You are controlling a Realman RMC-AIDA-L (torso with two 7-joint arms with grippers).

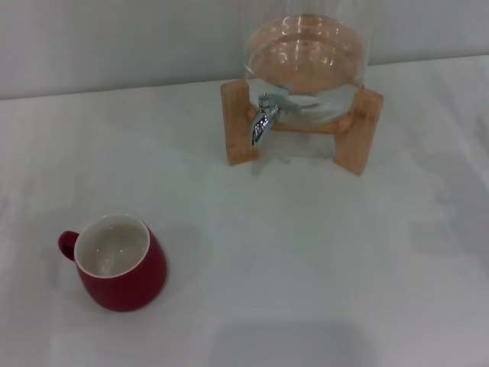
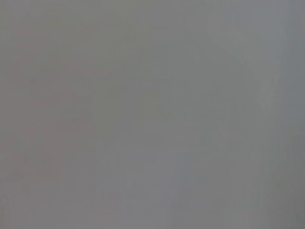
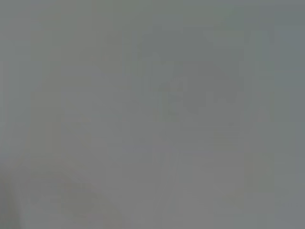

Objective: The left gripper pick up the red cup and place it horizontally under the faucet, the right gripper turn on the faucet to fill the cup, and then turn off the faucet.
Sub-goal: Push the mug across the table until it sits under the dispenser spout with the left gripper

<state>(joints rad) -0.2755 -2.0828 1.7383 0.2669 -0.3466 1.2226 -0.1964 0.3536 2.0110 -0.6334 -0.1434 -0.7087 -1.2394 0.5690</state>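
Nearest me, the red cup [image 1: 121, 264] sits upright, ungrasped, well apart from the faucet [image 1: 263, 118] (neither gripper visible, so I cannot tell their state), and I judge the left gripper's pickup comes first.

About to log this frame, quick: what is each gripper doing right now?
Left gripper: not in view in any picture; state unknown.
Right gripper: not in view either; state unknown.
The red cup stands untouched on the table.
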